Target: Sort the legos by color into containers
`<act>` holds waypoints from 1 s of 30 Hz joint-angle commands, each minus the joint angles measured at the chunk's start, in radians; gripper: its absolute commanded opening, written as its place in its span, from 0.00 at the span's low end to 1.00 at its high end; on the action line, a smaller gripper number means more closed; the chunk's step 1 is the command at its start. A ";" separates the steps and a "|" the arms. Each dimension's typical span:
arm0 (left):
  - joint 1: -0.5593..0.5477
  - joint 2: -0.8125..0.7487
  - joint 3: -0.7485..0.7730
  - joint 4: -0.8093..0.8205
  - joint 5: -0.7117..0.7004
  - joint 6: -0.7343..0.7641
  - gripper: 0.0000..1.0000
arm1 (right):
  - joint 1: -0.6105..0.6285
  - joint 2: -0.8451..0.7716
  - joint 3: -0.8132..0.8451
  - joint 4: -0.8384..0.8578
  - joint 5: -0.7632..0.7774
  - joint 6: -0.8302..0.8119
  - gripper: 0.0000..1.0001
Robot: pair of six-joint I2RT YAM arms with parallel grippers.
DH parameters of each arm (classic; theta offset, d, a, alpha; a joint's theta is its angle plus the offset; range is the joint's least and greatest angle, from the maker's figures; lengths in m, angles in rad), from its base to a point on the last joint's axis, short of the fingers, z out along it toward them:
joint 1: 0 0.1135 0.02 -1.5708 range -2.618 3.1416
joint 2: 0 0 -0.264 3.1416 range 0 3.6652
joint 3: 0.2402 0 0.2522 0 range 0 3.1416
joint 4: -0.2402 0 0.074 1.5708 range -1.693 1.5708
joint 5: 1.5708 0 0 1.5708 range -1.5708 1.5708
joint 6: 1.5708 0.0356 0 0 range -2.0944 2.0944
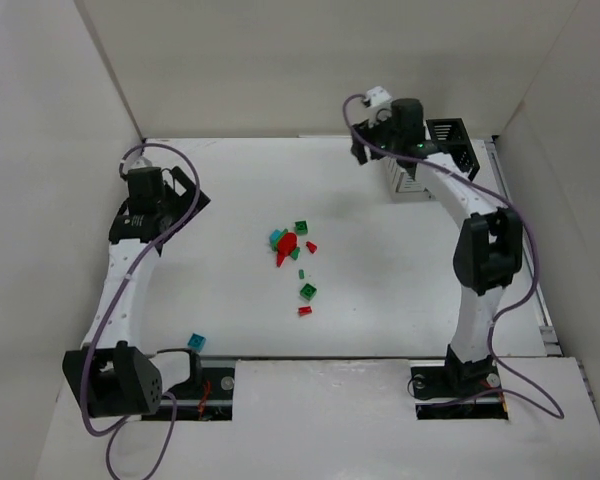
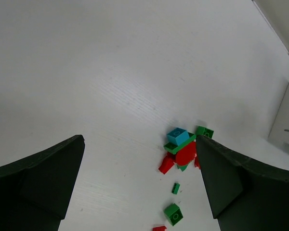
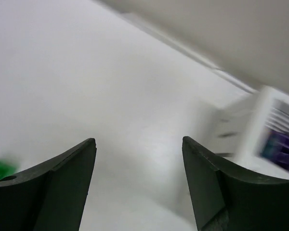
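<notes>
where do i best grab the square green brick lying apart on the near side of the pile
Take the green brick across two opposite flat sides, coming straight down from above. It lies flat and low on the table, turned diagonally, so line up with its sides. A small red brick lies close on the near side.

No words, numbers or signs are showing clearly enough to read in any view. The legos (image 2: 183,153) are showing only small round bumps on top, too tiny to make out any letters. The white container (image 3: 241,130) is looking blurry in the right wrist view, with no writing to read.
</notes>
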 commanded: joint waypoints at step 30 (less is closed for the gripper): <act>0.134 -0.284 -0.045 -0.221 -0.096 -0.002 1.00 | 1.105 -0.016 -0.608 0.773 0.060 -0.084 0.88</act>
